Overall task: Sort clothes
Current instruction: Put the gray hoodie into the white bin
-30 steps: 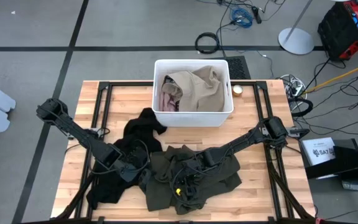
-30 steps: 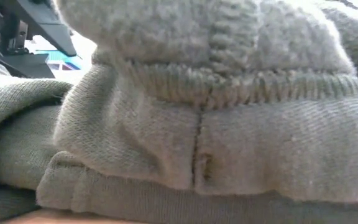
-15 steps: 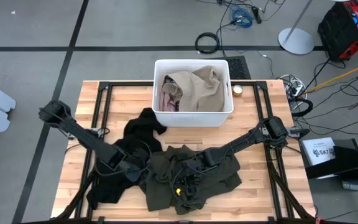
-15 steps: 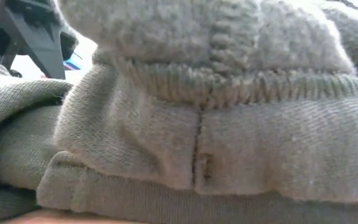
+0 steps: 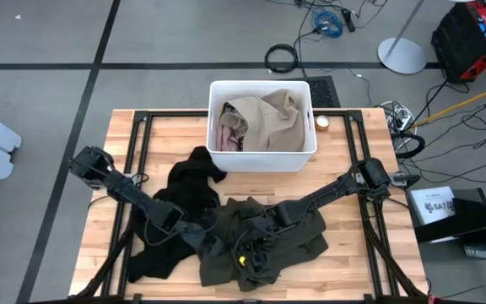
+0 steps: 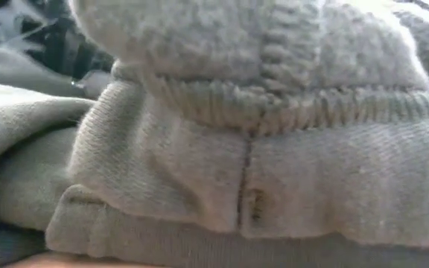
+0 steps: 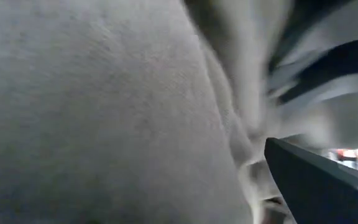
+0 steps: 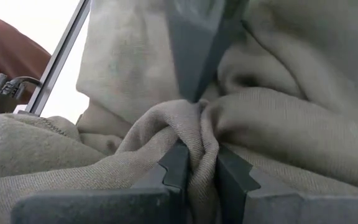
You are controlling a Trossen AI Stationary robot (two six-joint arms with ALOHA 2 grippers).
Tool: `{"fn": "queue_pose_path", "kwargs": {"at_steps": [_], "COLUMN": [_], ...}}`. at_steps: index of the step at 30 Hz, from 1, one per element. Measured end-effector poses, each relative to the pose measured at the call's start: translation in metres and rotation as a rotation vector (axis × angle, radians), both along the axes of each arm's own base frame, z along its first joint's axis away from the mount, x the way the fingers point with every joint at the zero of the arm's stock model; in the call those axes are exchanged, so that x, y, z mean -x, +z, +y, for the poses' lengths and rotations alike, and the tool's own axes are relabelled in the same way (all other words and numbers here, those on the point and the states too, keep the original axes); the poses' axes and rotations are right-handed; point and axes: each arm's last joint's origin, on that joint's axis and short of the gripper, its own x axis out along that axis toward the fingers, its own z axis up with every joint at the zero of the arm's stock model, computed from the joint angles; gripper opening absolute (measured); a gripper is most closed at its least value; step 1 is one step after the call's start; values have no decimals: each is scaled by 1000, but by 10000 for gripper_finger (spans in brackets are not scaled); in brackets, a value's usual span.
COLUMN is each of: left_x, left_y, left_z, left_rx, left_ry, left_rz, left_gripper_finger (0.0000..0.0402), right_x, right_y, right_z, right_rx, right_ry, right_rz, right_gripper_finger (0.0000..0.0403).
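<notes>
1. Grey floor with dark tape lines and loose cables surrounds the wooden counter (image 5: pixel 344 253) in the high view. A white bin (image 5: pixel 262 152) at the far middle edge holds a khaki-tan garment (image 5: pixel 268 118) and a partly buried pink garment (image 5: pixel 228 139). A black garment (image 5: pixel 188 181) and an olive-green garment (image 5: pixel 260 241) cover the near middle; bare wood stays free at both sides. The left end effector (image 5: pixel 212 245) is sunk into the seam between them, its fingers hidden. The right end effector (image 5: pixel 256 245) sits on the olive-green heap.
2. Low view: ribbed olive-green cloth fills nearly everything; a blurred dark arm part shows at the upper corner.
3. Left wrist view: blurred cloth blocks almost all; one dark finger (image 7: pixel 316 186) shows, apart from its unseen partner, released and holding nothing visible.
4. Right wrist view: the fingers (image 8: pixel 176 168) are clenched on a pinched fold of olive-green fabric; a counter frame bar (image 8: pixel 61 53) crosses behind.
</notes>
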Motion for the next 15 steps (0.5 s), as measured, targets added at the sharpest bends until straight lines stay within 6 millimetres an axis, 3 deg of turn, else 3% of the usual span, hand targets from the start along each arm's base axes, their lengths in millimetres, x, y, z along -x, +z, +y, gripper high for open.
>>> {"fn": "queue_pose_path", "kwargs": {"at_steps": [10, 15], "left_x": [-4, -5], "left_y": [5, 5], "left_z": [1, 2], "left_rx": [-27, -70], "left_ry": [18, 21], "left_rz": [-79, -95], "left_gripper_finger": [366, 366], "right_x": [-1, -7], "right_y": [0, 7], "right_z": [0, 3], "right_rx": [-4, -37], "right_ry": [0, -3], "right_rz": [-11, -112], "right_gripper_finger": [43, 43]}}
